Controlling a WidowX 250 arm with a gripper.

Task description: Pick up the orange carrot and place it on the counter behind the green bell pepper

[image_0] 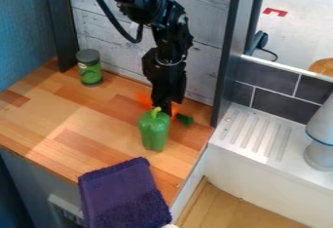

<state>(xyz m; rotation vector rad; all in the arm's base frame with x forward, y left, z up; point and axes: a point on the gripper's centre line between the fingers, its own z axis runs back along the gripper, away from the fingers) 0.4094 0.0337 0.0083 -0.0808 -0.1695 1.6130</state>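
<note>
The gripper [164,106] hangs down over the right part of the wooden counter, just behind the stem of a green bell pepper [154,132]. The pepper stands upright; whether the gripper touches it I cannot tell. Behind the gripper lies an orange object [144,98] partly hidden by it, and a dark green piece [185,119] shows to its right, possibly part of the same thing. At the back left stands a green can with a grey lid [90,67].
A purple towel [123,193] hangs over the counter's [71,146] front edge. Dark posts and a whitewashed plank wall [114,42] bound the back. At right are a white ribbed drainboard [257,134] and a white object with a blue ring [320,139].
</note>
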